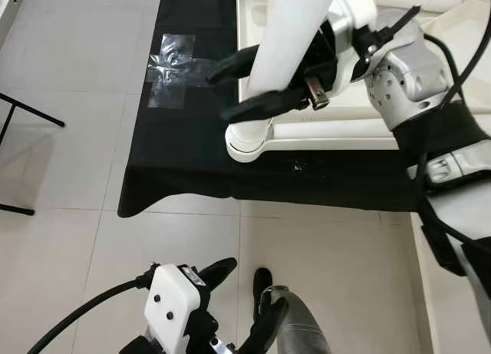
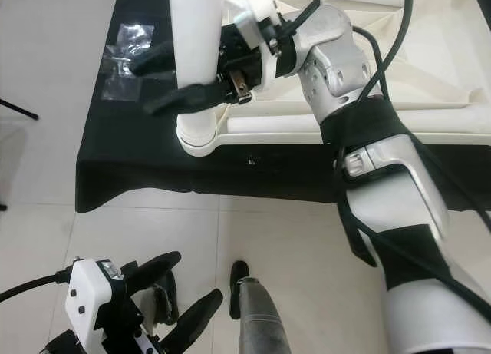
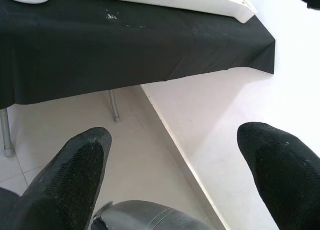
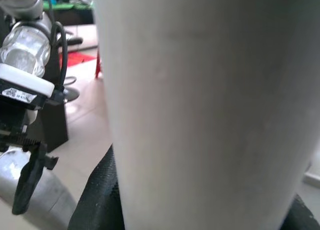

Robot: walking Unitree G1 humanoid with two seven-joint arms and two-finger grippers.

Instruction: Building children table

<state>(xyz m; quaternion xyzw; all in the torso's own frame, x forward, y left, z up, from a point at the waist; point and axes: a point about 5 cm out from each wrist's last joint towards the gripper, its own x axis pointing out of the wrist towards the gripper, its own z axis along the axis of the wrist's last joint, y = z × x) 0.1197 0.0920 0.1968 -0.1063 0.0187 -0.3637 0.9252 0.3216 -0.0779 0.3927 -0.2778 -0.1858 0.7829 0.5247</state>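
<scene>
Standing upright at the corner of the upturned white tabletop (image 1: 360, 131), a white table leg (image 1: 288, 43) is clasped by the right gripper (image 1: 245, 85), black cloth (image 1: 184, 154) beneath, left gripper (image 1: 238, 300) held low, fingers spread, empty.

A black-draped surface (image 1: 184, 170) stands on the pale tiled floor (image 1: 69, 239). On it lie the upturned white children's tabletop (image 1: 337, 131) and crinkled clear tape (image 1: 170, 66) at far left.
</scene>
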